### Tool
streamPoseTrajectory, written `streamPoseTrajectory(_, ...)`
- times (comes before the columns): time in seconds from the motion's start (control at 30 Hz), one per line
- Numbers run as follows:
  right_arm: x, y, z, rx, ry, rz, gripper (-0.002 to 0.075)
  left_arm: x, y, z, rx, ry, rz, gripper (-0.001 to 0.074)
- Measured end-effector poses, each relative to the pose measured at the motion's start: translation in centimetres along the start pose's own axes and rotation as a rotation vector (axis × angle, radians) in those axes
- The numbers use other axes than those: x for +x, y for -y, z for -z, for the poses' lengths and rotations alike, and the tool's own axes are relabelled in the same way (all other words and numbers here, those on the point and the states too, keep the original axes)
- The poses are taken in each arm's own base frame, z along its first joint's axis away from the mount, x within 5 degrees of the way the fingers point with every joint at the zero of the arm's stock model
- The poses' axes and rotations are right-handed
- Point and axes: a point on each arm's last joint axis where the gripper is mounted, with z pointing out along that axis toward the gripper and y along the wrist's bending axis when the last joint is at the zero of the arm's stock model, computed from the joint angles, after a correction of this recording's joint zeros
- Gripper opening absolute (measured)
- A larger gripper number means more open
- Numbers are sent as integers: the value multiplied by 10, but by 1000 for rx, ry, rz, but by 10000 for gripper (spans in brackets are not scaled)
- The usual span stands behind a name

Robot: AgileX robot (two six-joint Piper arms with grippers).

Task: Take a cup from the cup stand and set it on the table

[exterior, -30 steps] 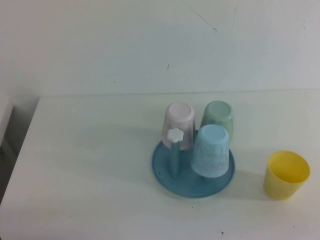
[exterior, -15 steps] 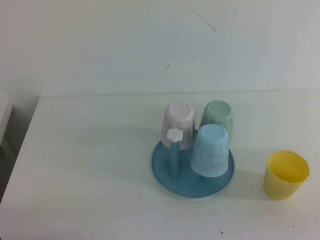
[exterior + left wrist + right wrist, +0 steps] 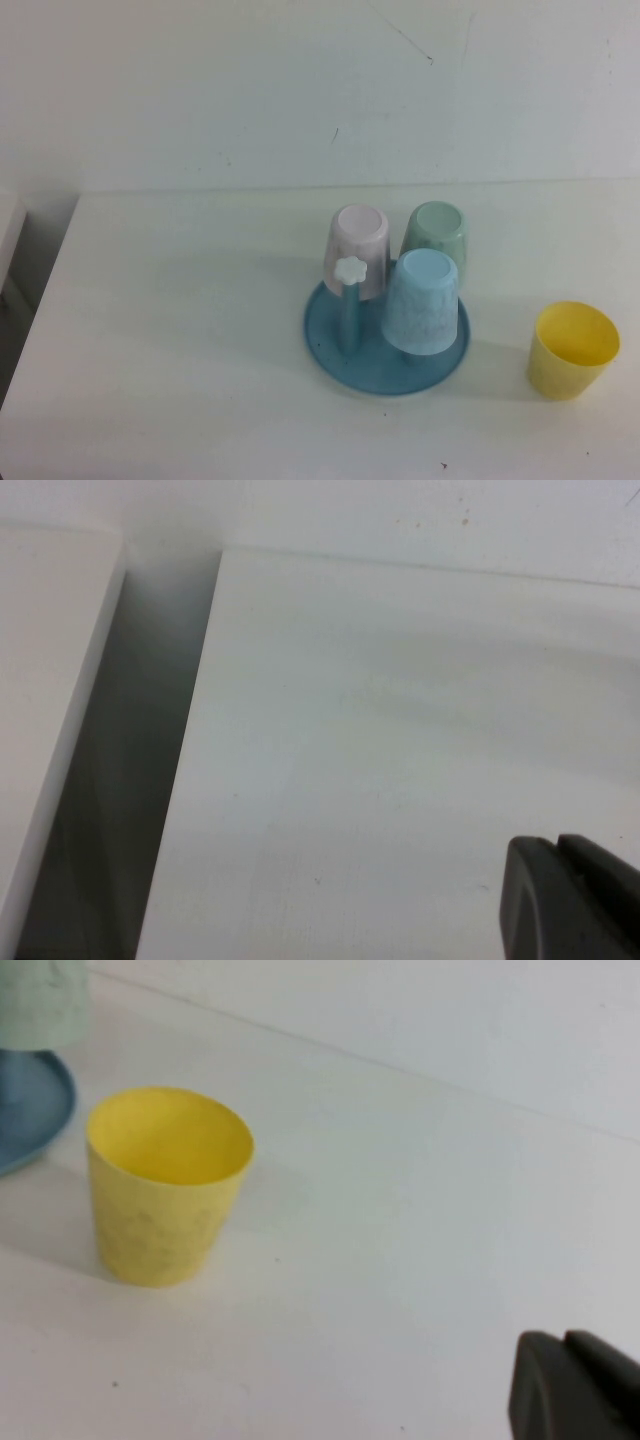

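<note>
The yellow cup [image 3: 573, 350] stands upright, mouth up, on the white table [image 3: 180, 360], to the right of the cup stand [image 3: 330, 350]. It also shows in the right wrist view [image 3: 165, 1185], with the stand's blue rim [image 3: 30, 1110] beside it. The stand has one bare peg with a white flower cap [image 3: 351, 270]. Neither arm shows in the high view. My right gripper [image 3: 563, 1338] is shut and empty, well clear of the yellow cup. My left gripper [image 3: 558, 842] is shut and empty over bare table near the table's left edge.
A pale pink cup [image 3: 357, 248], a pale green cup [image 3: 436, 234] and a light blue speckled cup [image 3: 424, 302] hang upside down on the stand. A dark gap [image 3: 110, 780] runs along the table's left edge beside another white surface. The white wall stands behind.
</note>
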Motion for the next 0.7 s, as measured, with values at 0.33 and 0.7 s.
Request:
streamPoseTrajectory(0.33, 36, -7, -12, 87, -52, -167, -3, 0, 0, 0, 0, 0, 0, -3)
streamPoseTrajectory(0.7, 35, -7, -12, 89, -43, -187, -3, 0, 0, 0, 0, 0, 0, -2)
